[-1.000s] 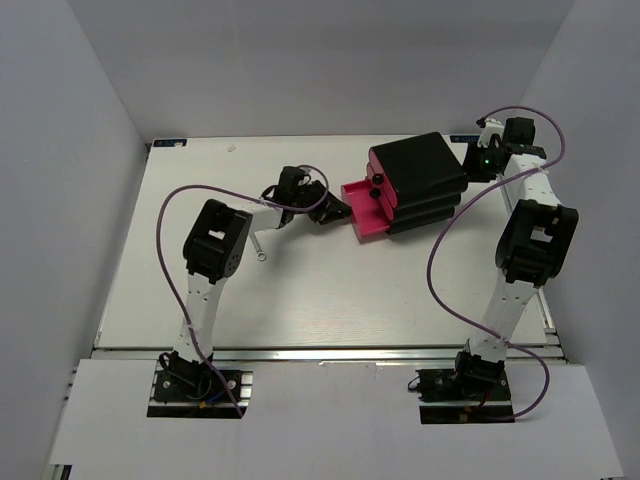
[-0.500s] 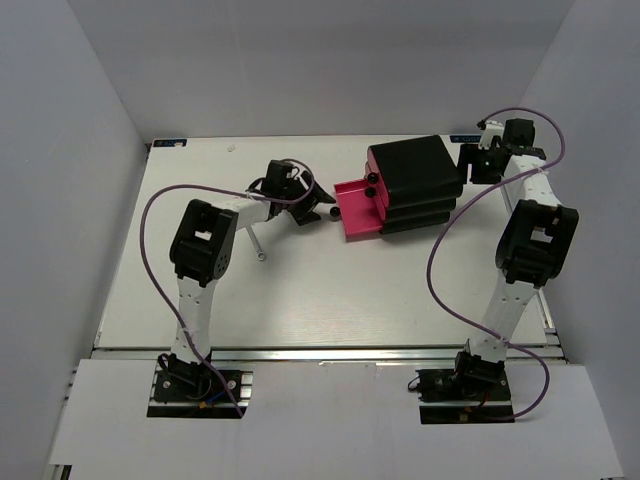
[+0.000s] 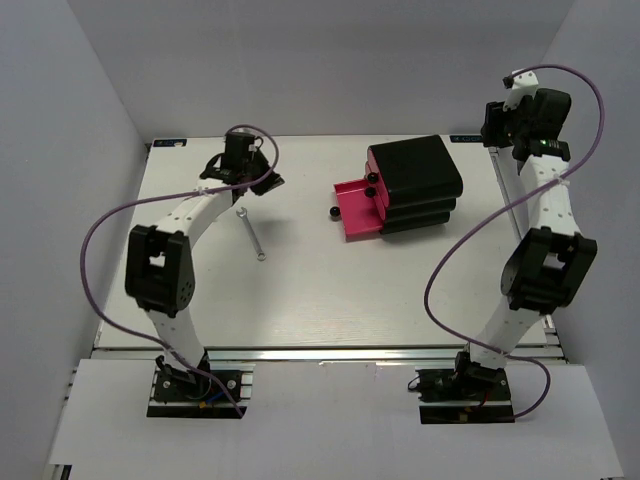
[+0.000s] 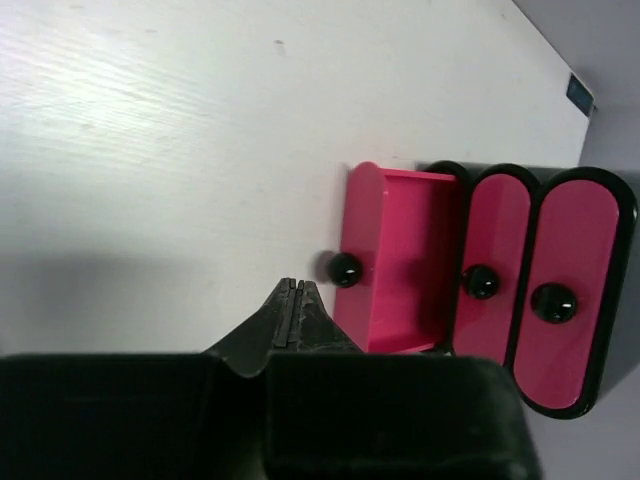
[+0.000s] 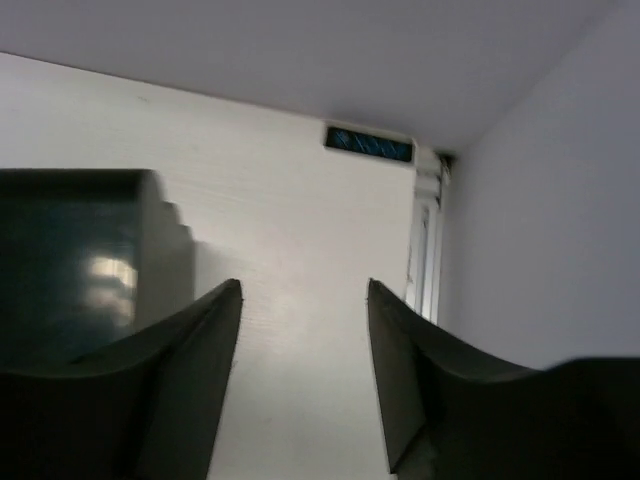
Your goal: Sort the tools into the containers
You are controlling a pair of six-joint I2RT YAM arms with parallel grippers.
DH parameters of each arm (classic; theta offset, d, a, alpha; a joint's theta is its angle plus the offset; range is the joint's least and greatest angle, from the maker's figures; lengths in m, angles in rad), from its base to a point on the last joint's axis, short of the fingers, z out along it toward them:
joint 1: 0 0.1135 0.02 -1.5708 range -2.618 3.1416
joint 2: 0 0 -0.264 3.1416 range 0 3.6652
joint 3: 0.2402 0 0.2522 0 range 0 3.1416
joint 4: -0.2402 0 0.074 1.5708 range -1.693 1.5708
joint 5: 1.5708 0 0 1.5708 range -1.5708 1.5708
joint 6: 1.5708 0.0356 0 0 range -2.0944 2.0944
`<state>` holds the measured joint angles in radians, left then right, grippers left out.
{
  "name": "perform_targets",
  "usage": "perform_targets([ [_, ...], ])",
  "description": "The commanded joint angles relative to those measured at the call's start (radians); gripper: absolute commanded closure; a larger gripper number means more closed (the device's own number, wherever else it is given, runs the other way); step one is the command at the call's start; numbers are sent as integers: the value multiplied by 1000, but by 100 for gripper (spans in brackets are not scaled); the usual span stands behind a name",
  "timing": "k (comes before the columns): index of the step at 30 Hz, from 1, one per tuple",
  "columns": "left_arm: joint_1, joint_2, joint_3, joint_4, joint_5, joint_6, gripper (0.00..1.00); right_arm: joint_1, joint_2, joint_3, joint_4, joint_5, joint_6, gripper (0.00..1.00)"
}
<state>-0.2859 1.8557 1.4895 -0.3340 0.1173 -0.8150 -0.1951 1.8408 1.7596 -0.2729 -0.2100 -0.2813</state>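
- Since half a second ago the left hand (image 4: 297,300) has swung away from the open drawer to the far left of the desk (image 3: 300,290), and its fingers are now pressed flat together on nothing.
- The right hand (image 5: 303,290) has lifted from beside the cabinet (image 3: 415,168) toward the right wall (image 3: 600,90). Its fingers are spread, with only bare desk between them.
- The wrench (image 3: 250,234) has not moved: slim, silvery, with a ring at its near end, it lies flat and slanted on the desk, on the near side of the left hand and left of the drawers and touching neither.
- The cabinet is a glossy black box with rounded corners, standing at the far centre-right of the desk.
- Its lowest drawer (image 4: 395,255) stands pulled out (smooth pink-red plastic, shallow, rounded front), with a round black knob (image 4: 345,269). The two upper drawers (image 4: 495,270) sit closed.
- The desk is white with a fine wood grain. Open surface lies around the wrench on every side and across the whole near half.
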Motion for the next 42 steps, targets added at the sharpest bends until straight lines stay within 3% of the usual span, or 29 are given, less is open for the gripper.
perform_targets([
  [1,34,-142,-95,-71,-99,83,100,44,-146,-75,165,-379,-74,47],
  [2,40,-214,-121,-73,-123,98,100,75,-181,-89,159,-453,-125,60],
  [3,47,-251,-148,-79,-175,112,100,120,-190,-94,126,-513,-162,67],
  [5,60,-355,-222,-97,-212,143,100,316,-204,-94,-10,-536,-247,84],
  [6,68,-386,-244,-121,-222,151,89,394,-203,-97,-43,-504,-249,88],
  [7,74,-417,-285,-137,-241,158,78,536,-198,-106,-70,-452,-240,89],
  [9,80,-511,-333,-181,-257,158,53,658,-170,-127,-74,-410,-141,88],
  [13,83,-691,-458,-237,-315,126,35,920,-57,-94,-78,-196,52,73],
  [16,83,-838,-546,-283,-350,91,29,1012,90,-3,-150,-62,216,62],
  [21,86,-990,-621,-387,-389,65,28,1111,314,190,-212,153,344,46],
  [26,86,-1101,-647,-473,-401,39,27,1160,429,254,-164,202,383,40],
  [42,85,-1231,-644,-638,-398,42,26,1183,659,448,17,423,373,41],
])
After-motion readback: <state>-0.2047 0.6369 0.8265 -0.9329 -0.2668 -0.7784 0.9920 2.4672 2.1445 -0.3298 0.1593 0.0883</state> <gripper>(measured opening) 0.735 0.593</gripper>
